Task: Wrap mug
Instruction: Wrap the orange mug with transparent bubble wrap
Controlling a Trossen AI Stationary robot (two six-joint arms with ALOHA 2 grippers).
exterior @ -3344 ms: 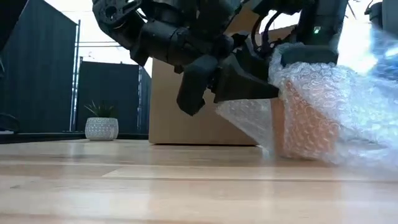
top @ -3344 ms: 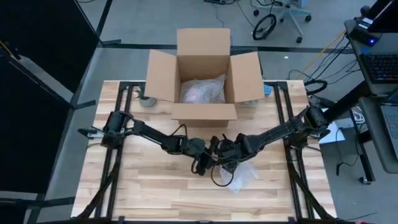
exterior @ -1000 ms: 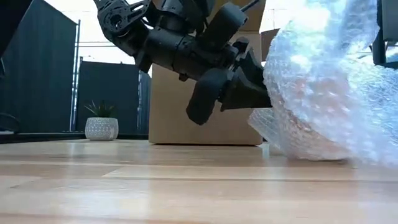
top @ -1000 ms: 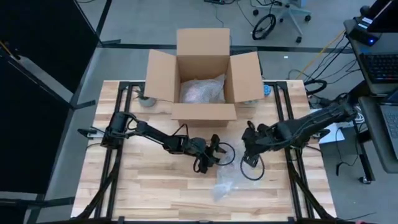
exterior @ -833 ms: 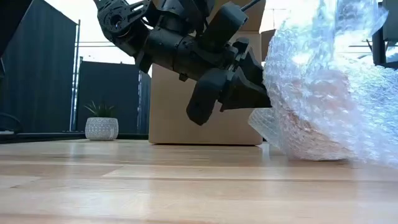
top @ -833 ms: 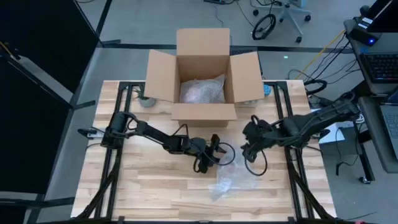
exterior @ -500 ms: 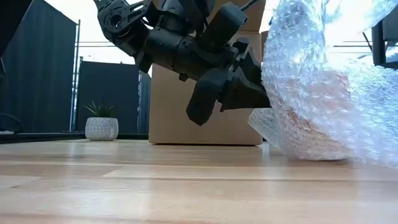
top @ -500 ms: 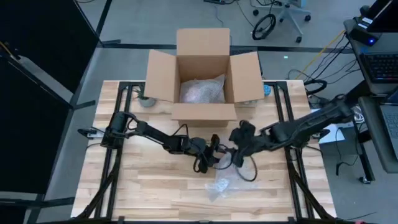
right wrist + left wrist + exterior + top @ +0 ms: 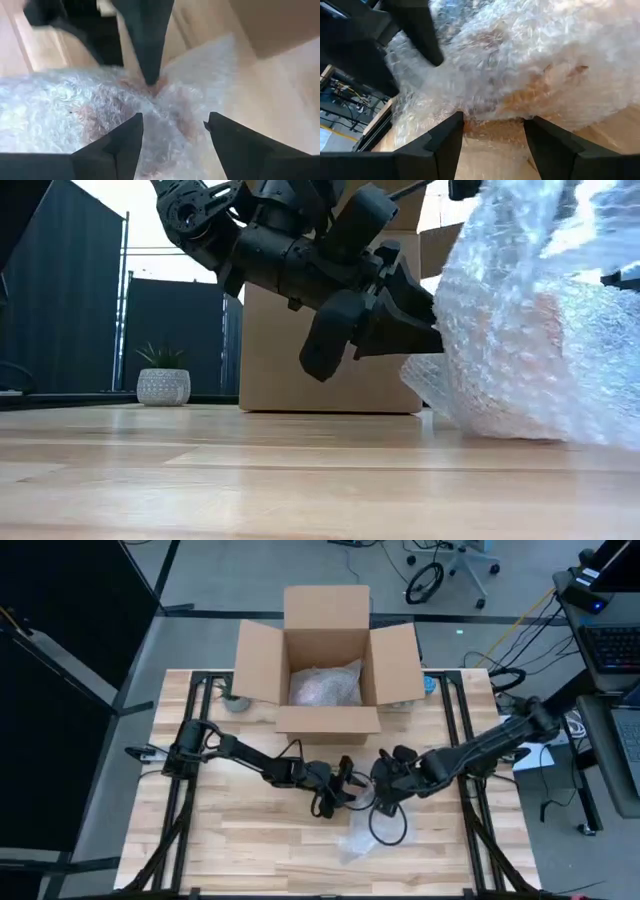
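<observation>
In the high view, the left arm is seen reaching from the left edge of the wooden table [image 9: 240,840] toward the centre, and the left gripper [image 9: 340,785] is placed just left of the frame's middle. In the left wrist view its fingers [image 9: 440,145] are spread well apart, with the bubble wrap [image 9: 520,65] lying just past their tips; nothing is gripped between them. In the low view this gripper [image 9: 385,310] is held above the table, its tips at the wrap's left edge; whether contact is made cannot be told.

At the top centre of the high view an open cardboard box [image 9: 330,665] is seen, holding a pale bundle whose contents cannot be made out.

The mug [image 9: 530,350] is visible only as an orange-brown shape blurred through the wrap [image 9: 520,320], at the right of the low view and cut off by the frame's edge. In the high view the wrap [image 9: 360,840] lies below centre, and the mug itself is hidden.

The right gripper [image 9: 383,795] is seen just right of centre, directly above the wrap. In the right wrist view its fingers [image 9: 125,145] are held wide, with the wrap [image 9: 90,110] between and beyond them.
</observation>
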